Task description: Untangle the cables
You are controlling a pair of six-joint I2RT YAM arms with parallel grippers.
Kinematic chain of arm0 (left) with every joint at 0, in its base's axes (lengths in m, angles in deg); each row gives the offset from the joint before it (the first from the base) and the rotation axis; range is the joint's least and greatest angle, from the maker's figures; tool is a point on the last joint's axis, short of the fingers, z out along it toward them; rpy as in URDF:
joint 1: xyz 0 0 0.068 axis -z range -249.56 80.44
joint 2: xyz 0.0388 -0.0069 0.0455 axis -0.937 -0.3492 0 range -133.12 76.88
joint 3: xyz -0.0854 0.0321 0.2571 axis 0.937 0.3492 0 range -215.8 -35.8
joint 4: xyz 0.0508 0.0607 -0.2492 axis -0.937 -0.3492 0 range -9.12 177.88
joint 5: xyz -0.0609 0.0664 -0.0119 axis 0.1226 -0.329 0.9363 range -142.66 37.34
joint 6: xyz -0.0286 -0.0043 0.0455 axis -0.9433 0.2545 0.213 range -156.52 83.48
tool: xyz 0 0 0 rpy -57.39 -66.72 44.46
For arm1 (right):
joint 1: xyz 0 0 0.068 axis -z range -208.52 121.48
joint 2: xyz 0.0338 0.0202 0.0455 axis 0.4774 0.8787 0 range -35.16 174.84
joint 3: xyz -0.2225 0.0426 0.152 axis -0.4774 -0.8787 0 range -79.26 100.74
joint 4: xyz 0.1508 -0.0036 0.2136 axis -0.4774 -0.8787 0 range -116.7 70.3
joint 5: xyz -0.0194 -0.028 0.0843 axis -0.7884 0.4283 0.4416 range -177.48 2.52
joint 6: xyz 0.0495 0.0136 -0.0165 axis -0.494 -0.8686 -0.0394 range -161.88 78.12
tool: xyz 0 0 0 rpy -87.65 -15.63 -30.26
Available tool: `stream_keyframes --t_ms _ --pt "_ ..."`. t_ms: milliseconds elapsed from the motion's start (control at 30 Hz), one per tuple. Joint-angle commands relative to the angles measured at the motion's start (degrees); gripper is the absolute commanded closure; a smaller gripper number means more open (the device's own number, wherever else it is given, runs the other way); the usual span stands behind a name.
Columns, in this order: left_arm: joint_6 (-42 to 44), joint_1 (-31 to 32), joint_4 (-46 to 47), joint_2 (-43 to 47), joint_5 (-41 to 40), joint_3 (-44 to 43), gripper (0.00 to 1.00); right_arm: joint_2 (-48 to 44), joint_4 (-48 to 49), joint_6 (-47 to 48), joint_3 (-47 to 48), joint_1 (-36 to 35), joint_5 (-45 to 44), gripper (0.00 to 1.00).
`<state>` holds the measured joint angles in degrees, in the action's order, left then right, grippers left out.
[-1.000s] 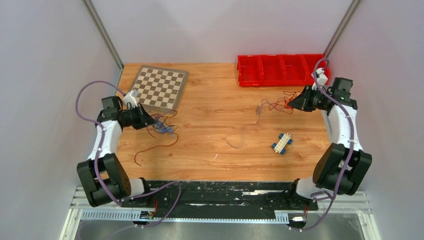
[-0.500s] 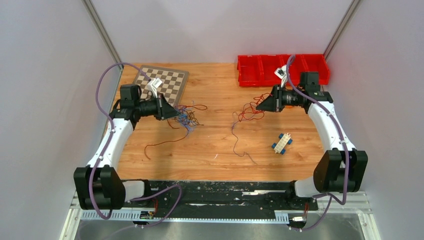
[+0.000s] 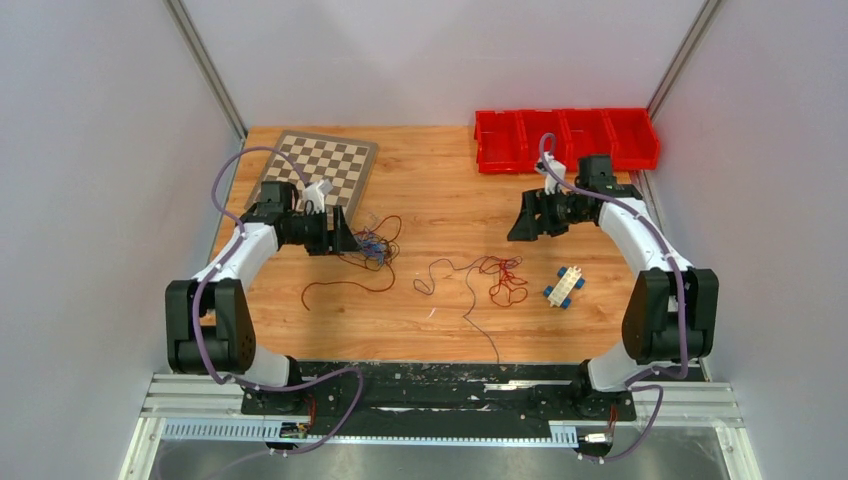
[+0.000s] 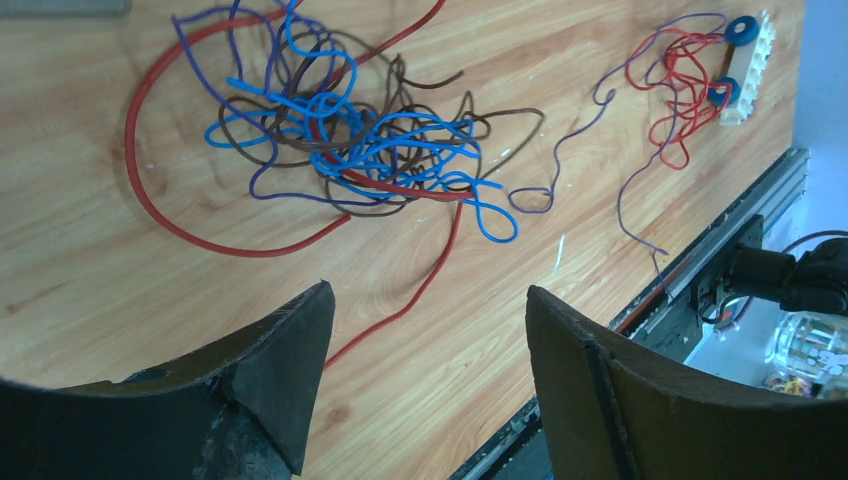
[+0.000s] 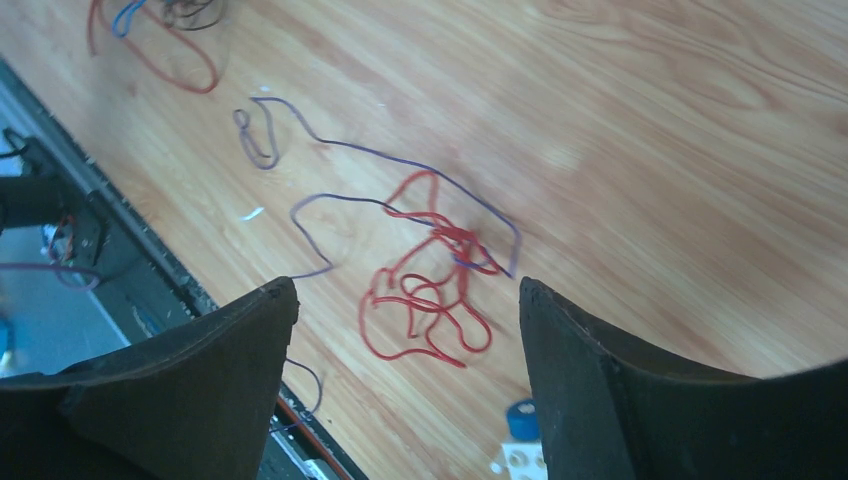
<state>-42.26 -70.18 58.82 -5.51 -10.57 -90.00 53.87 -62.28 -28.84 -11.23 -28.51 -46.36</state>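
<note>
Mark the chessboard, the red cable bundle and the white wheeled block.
chessboard (image 3: 321,176): top view, board's centre.
red cable bundle (image 5: 458,243): right wrist view, its dense knot.
white wheeled block (image 3: 567,286): top view, white body.

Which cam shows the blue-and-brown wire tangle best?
Left wrist: the tangle lies close and sharp, with single strands separable. The top view shows it only small, by the left gripper; the right wrist catches just its edge.

Items cropped or unresolved
Cropped by the right wrist view's bottom edge: white block, one blue-capped end showing. Cropped by its top edge, far from the block: blue-and-red tangle of cables. Overhead, left of the block: tangle's strands too fine to separate.
</note>
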Motion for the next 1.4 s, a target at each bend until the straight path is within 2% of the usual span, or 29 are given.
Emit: stream_keyframes --t_ms 0,200,367,433,500,533,600,667,867,900,933,1033,1100,1133,1200,1367 --pt "-0.7 -0.5 4.9 -2.1 0.9 1.2 0.21 1.6 2.9 -1.0 3.7 -6.2 6.8 0.19" --pt "-0.4 1.2 8.4 -8.7 -0.8 -1.0 0.19 8.8 9.6 -6.6 7.3 -12.9 9.5 0.12" --pt "-3.2 3.9 10.8 -16.3 -1.8 -4.4 0.24 15.8 18.5 -12.5 10.7 -19.2 9.5 0.06" --pt "-4.7 4.5 12.2 -18.7 -0.7 -5.5 0.30 18.7 23.1 -16.9 11.9 -21.9 9.1 0.06" --pt "-5.4 5.0 13.2 -19.9 1.4 -6.1 0.47 21.4 27.5 -19.7 13.0 -24.3 8.8 0.05" --pt "-5.4 5.2 13.4 -20.0 2.2 -6.2 0.60 22.7 29.9 -21.1 13.5 -25.6 8.7 0.05" --pt "-5.3 5.4 13.9 -19.1 3.5 -5.3 0.74 25.6 34.4 -23.2 14.1 -27.8 8.6 0.02" --pt "-5.0 5.5 13.8 -17.9 4.8 -4.5 0.83 28.0 37.4 -24.3 15.0 -29.9 8.2 0.02" --pt "-4.6 6.0 14.3 -16.1 6.6 -3.2 0.97 36.2 41.1 -27.0 20.1 -33.7 7.4 0.06" --pt "-4.5 6.2 14.1 -16.1 6.8 -3.3 0.99 37.3 41.2 -27.3 20.7 -33.9 6.6 0.09" --pt "-4.4 6.3 14.0 -15.9 6.9 -3.6 1.00 38.2 41.1 -27.6 21.1 -33.9 6.5 0.17" --pt "-3.3 6.5 11.4 -14.6 7.0 -4.4 1.00 38.0 39.7 -26.6 20.5 -32.8 6.1 0.68" --pt "-0.6 6.2 8.0 -11.9 6.2 -5.1 1.00 35.1 37.8 -24.0 18.5 -31.0 4.7 0.95" --pt "1.3 6.0 6.9 -9.2 5.9 -5.0 1.00 33.2 36.1 -22.2 17.6 -29.7 3.8 1.00" --pt "3.1 4.2 4.0 -4.5 5.5 -4.0 1.00 29.0 32.9 -18.7 15.6 -26.7 2.2 1.00" --pt "8.2 -5.3 -2.7 5.4 4.2 -2.6 1.00 19.0 25.8 -10.8 10.6 -19.8 -0.9 1.00"
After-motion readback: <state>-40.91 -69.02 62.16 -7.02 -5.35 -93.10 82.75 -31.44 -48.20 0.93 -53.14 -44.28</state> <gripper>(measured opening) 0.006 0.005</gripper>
